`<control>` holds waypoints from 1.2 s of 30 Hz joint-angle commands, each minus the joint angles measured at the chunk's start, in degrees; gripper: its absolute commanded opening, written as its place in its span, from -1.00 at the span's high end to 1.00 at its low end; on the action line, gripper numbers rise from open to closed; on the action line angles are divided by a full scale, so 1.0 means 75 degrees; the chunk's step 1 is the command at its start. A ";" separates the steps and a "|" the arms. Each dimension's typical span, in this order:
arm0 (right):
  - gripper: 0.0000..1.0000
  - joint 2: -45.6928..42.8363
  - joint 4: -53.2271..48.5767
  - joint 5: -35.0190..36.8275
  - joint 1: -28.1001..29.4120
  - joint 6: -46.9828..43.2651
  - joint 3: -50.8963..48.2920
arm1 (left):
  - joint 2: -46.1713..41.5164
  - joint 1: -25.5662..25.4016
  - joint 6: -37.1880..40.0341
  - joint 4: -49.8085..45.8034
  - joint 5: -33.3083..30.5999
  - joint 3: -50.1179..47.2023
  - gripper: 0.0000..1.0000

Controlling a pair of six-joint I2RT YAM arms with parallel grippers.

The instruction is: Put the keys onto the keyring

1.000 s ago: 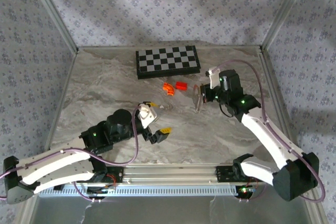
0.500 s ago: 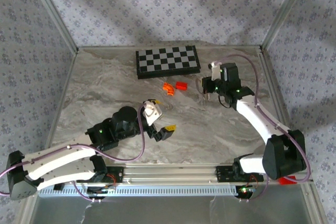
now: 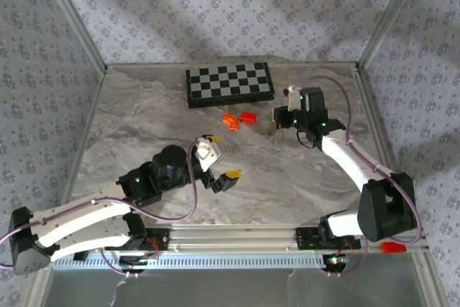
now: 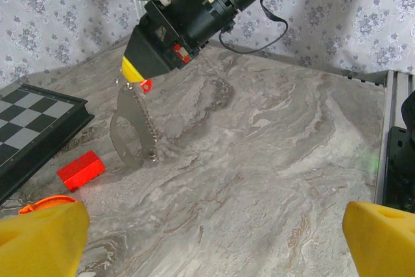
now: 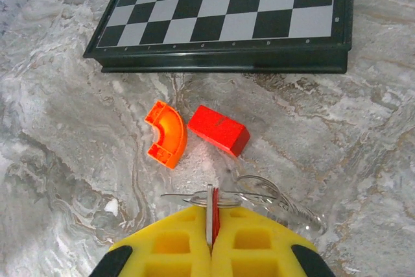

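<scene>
Right tool (image 3: 279,118) pulls back with key (image 5: 212,213) clenched
The keyring (image 4: 133,135) dangles from it, lower end seemingly grazing the table (image 4: 272,160) (whether the key is threaded, I cannot tell); the left tool (image 3: 224,179), released wide, has edged nearer, likely to steady the ring.

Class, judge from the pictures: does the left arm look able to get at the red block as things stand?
Probably yes. The left gripper is open, and bare table lies between it and the red block; the keyring hangs close beside.
</scene>
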 commanded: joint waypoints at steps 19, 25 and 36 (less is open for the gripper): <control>1.00 -0.1501 0.0550 -0.0350 0.0025 0.1388 -0.1980 | -0.0119 0.0177 -0.0083 0.0356 -0.0078 -0.0187 -0.99; 1.00 -0.1875 0.0657 -0.0259 0.0067 0.1774 -0.2524 | -0.0156 0.0201 -0.0071 0.0367 -0.0060 -0.0221 -0.99; 1.00 -0.2281 0.0851 -0.0109 0.0323 0.2328 -0.3398 | -0.0181 0.0212 -0.0083 0.0438 -0.0055 -0.0359 -0.99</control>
